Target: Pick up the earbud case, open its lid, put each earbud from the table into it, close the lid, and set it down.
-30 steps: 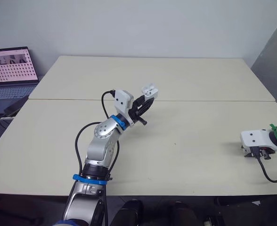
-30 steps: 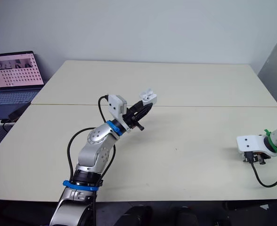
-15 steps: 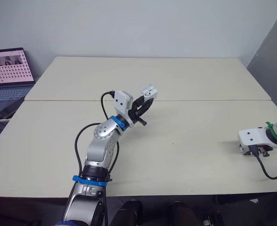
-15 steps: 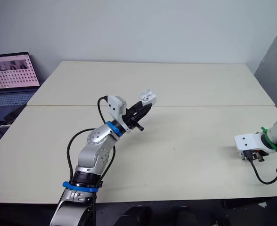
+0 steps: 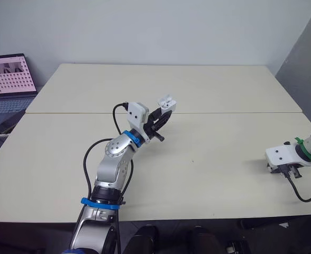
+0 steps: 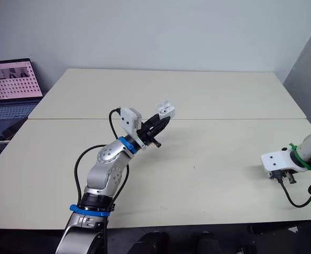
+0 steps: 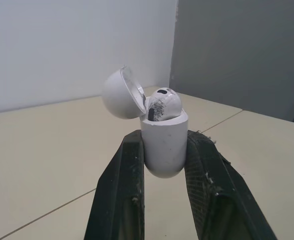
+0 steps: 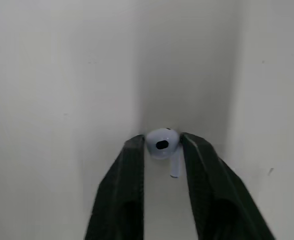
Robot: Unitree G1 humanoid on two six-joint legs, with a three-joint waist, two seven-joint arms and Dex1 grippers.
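A small, glossy white plastic earbud case [image 7: 163, 150] is clamped by its rounded base in the left gripper [image 7: 165, 142] and held raised above the middle of the pale cream worktop [image 5: 213, 159]. Its domed lid [image 7: 119, 93] is hinged open and one seated white earbud [image 7: 163, 104] is lodged in a socket. Near the worktop's right edge, the right gripper [image 8: 162, 146] is closed on the head of the second white earbud [image 8: 161, 140], low over the surface. For a clean insertion, this earbud is best lifted straight up, carried across, and lowered stem-first into the empty socket, with the case held steady and the lid left clear.
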